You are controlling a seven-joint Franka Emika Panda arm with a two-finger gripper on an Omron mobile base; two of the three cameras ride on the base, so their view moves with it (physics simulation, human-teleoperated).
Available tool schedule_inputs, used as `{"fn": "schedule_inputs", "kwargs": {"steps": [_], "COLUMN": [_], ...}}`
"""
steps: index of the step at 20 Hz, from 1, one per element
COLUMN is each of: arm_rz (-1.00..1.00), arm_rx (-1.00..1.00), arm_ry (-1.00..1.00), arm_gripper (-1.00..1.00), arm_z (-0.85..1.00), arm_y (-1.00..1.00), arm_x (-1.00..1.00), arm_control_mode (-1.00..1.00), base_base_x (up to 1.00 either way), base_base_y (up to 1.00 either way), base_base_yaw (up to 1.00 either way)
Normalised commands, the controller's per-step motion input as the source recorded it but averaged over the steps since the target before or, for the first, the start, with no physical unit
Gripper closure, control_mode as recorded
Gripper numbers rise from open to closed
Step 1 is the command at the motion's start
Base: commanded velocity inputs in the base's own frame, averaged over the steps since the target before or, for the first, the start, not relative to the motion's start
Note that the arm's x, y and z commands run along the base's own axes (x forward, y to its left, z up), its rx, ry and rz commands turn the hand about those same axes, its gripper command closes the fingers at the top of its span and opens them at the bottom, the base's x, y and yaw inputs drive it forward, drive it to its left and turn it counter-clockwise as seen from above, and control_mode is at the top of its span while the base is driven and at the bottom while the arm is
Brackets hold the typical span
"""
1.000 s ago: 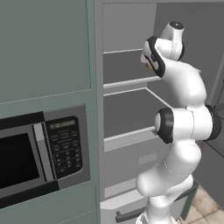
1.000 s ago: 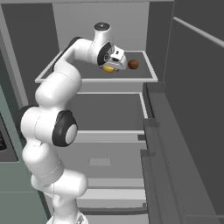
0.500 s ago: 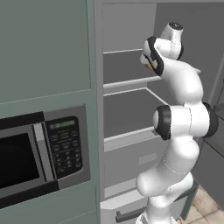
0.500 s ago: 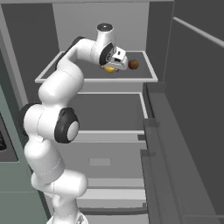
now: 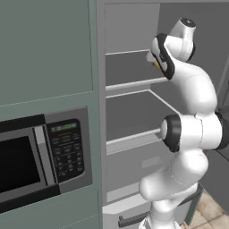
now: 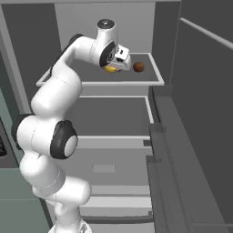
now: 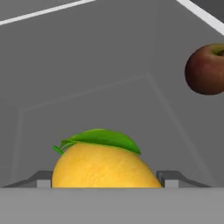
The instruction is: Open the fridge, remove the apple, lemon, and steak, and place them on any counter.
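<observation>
The fridge [image 5: 129, 112] stands open, and my arm reaches onto its top shelf [image 6: 91, 82]. Just above that shelf hangs the yellow lemon [image 7: 103, 164] with a green leaf, also visible as a yellow patch under the hand [image 6: 110, 69] and beside the wrist [image 5: 157, 65]. My gripper [image 7: 106, 180] straddles the lemon, one fingertip [image 7: 43, 179] against each side, shut on it. From the right base view the gripper [image 6: 114, 66] sits low over the shelf. The dark red apple [image 7: 204, 69] rests just right of the lemon [image 6: 139, 67], untouched. The steak and the counter are out of view.
A grey-green cabinet with a microwave [image 5: 27, 161] stands left of the fridge. The open fridge door [image 6: 200, 113] with its door racks runs along the right. Below the top shelf are a second shelf [image 6: 109, 116] and a lower drawer [image 6: 113, 200].
The jaws have closed inward from wide open onto the lemon's sides. The hand and arm have shifted only slightly; the apple has not moved.
</observation>
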Motion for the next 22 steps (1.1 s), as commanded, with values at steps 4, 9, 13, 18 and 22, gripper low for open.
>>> {"fn": "schedule_inputs", "kwargs": {"steps": [4, 9, 13, 18, 22], "arm_rz": [0.0, 0.0, 0.0, 0.0, 0.0], "arm_rx": [-0.04, 0.0, 0.0, -0.02, -0.04], "arm_ry": [-0.2, -0.15, -0.03, 0.0, 0.0], "arm_gripper": [1.0, 1.0, 1.0, 1.0, 1.0], "arm_z": [0.09, 0.18, 0.66, 0.72, 0.28], "arm_y": [0.34, 0.2, 0.02, 0.01, 0.15], "arm_x": [-1.0, -1.0, -1.0, -1.0, -1.0], "arm_control_mode": [-1.0, -1.0, -1.0, -1.0, -1.0], "base_base_x": [0.0, 0.0, 0.0, 0.0, 0.0], "base_base_y": [0.0, 0.0, 0.0, 0.0, 0.0], "base_base_yaw": [0.0, 0.0, 0.0, 0.0, 0.0]}}
